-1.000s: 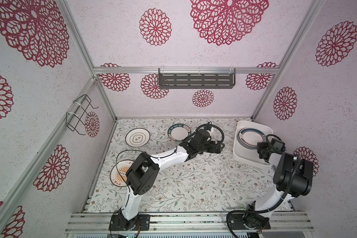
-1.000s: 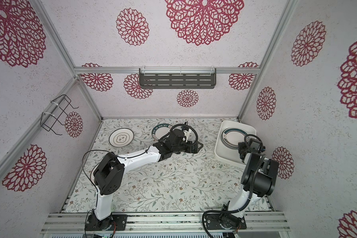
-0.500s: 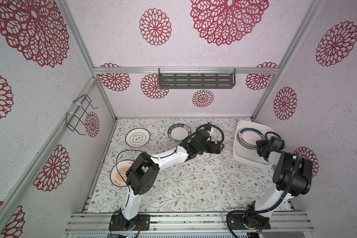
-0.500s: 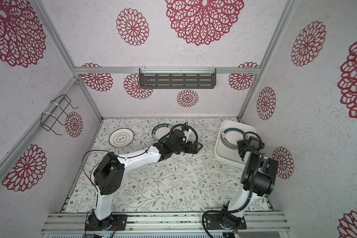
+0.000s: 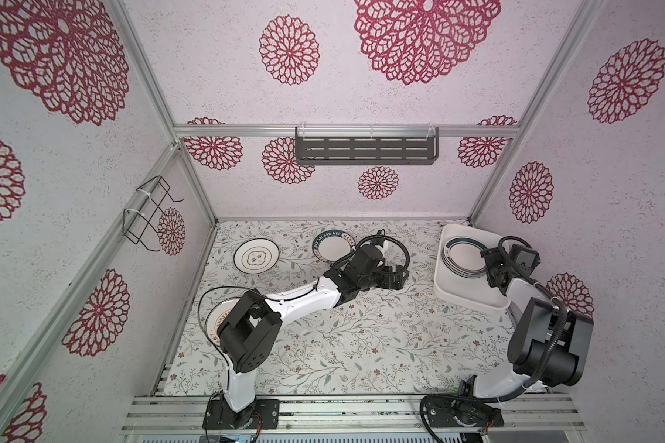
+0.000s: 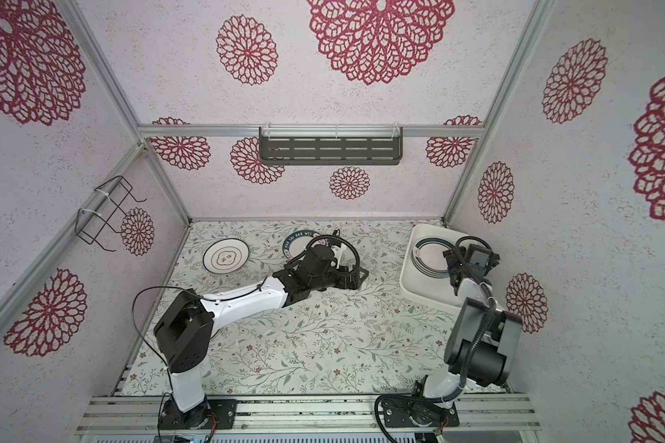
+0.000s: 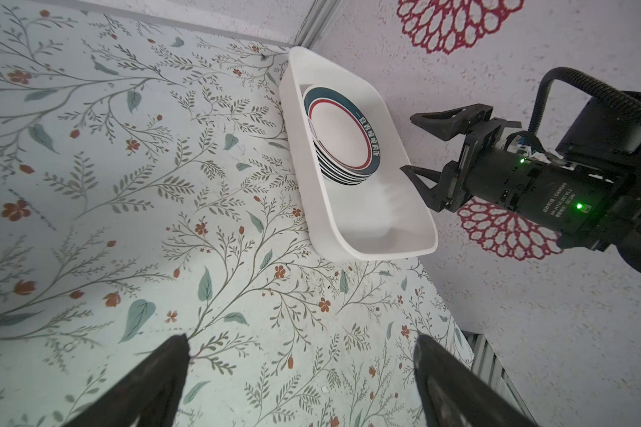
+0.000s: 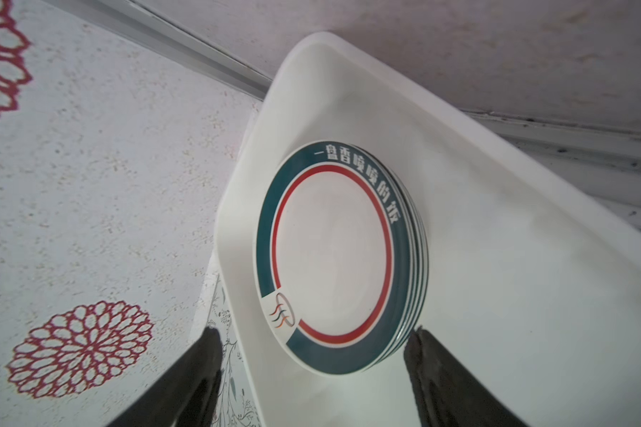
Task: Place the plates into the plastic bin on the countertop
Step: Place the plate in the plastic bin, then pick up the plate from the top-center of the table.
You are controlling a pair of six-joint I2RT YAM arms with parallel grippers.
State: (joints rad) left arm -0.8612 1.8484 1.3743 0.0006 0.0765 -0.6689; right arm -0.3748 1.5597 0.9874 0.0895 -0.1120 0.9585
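What moved: the right pincer has opened its jaws. The left arm has moved a little to the left.
Right pincer: its jaws are wide apart and hold nothing. It hangs over the plastic bin, close to the stack of plates, and I see it touching none of them.
Left pincer: its jaws are wide apart too and hold nothing. It is over the middle of the countertop.
Bin: it sits on the countertop in the far right corner, by the wall.
Plates in bin: several lie flat in one pile at the far end. The top one has a teal rim, a red ring and white letters.
Plates left out: a teal-rimmed plate lies at the back, just beside the left arm. A dark-ringed plate lies to its left. An orange plate is mostly hidden under the left arm.
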